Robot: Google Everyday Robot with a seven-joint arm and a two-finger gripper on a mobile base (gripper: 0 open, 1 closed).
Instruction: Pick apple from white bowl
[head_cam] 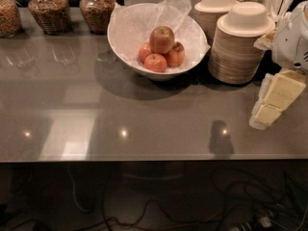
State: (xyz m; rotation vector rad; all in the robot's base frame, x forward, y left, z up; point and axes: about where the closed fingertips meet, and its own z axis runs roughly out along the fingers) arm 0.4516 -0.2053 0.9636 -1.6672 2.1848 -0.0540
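While hovering at the right edge of the grey counter, well apart from the white bowl, shows only as a pale gripper under a white wrist housing; cannot tell whether spread or closed, though plainly carrying nothing. Must aim for the apple, perched on top of three smaller apples in the tissue-lined middle of that bowl, red with a yellow-green blush. Could go wrong in several ways from here. Risks clipping and toppling the stacked disposable bowls when crossing just beside them. Could snag the crinkled tissue paper standing up behind the fruit and drag it along. Might, by coming down off-centre on so round a target, nudge it off its perch and send it rolling against the rim. Might, by closing too low, catch a smaller apple as well. Might, by pushing sideways, slide the glossy bowl over the smooth counter toward the jars behind.
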